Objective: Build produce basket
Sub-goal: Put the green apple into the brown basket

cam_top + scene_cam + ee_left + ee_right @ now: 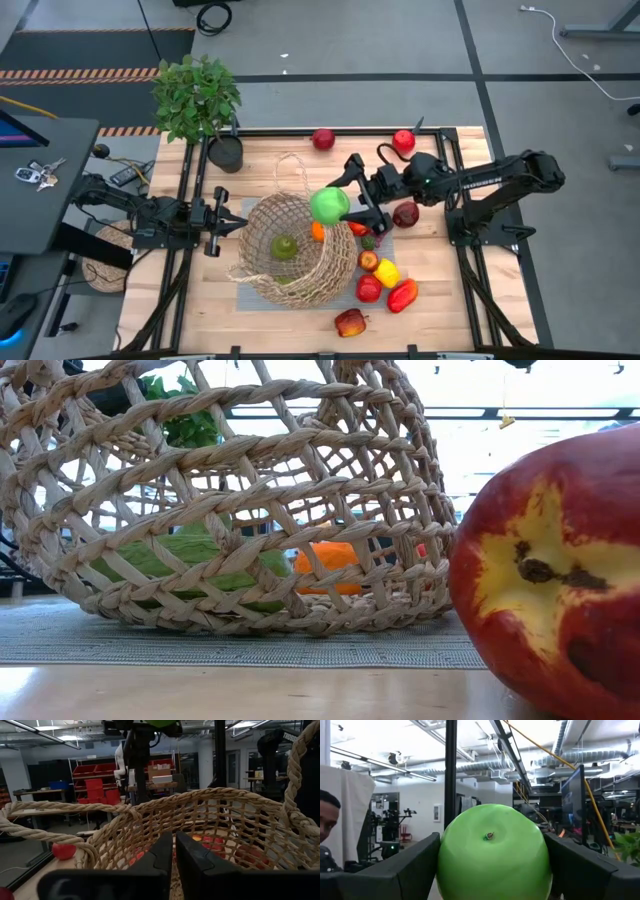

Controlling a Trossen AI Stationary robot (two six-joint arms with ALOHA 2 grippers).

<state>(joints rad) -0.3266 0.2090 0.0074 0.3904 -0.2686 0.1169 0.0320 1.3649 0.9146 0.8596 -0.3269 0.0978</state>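
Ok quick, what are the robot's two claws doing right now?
Left gripper: shut, holding nothing, beside the basket.
Right gripper: clamped on the green apple, over the basket's edge.

R arm stretched inward, right hand [340, 203] jaws spread wide w/ grip; L arm low, left hand [232, 224] closed.

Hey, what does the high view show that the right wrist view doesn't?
Only the high view shows the wicker basket, the loose produce beside it, the potted plant and the left gripper, shut, at the basket's left side. Only the right wrist view shows the apple's stem dimple and a person at the picture's edge. Both show the green apple clamped in the right gripper, above the basket's rim.
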